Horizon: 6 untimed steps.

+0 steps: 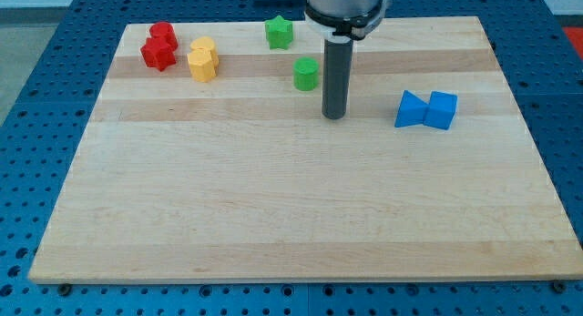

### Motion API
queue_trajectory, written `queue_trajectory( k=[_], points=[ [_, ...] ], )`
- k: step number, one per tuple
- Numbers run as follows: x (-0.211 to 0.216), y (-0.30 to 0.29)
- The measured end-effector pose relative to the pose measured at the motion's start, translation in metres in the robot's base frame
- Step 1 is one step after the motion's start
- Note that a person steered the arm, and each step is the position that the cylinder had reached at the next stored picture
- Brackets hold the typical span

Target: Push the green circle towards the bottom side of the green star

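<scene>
The green circle stands on the wooden board, below and a little to the right of the green star, which sits near the view's top edge. My tip rests on the board just right of and slightly below the green circle, a small gap apart from it. The dark rod rises from the tip to the arm's flange at the view's top.
A red circle and a red star sit together at the top left. Two yellow blocks stand touching right of them. A blue triangle and a blue cube touch at the right. The board lies on a blue perforated table.
</scene>
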<state>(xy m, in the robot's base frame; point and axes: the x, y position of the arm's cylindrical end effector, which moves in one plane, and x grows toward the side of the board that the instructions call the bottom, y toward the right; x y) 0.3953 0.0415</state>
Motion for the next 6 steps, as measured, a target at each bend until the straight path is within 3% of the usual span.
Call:
queue_trajectory(
  k=[3, 6],
  points=[
    [-0.048, -0.006],
    [-0.042, -0.032]
  ],
)
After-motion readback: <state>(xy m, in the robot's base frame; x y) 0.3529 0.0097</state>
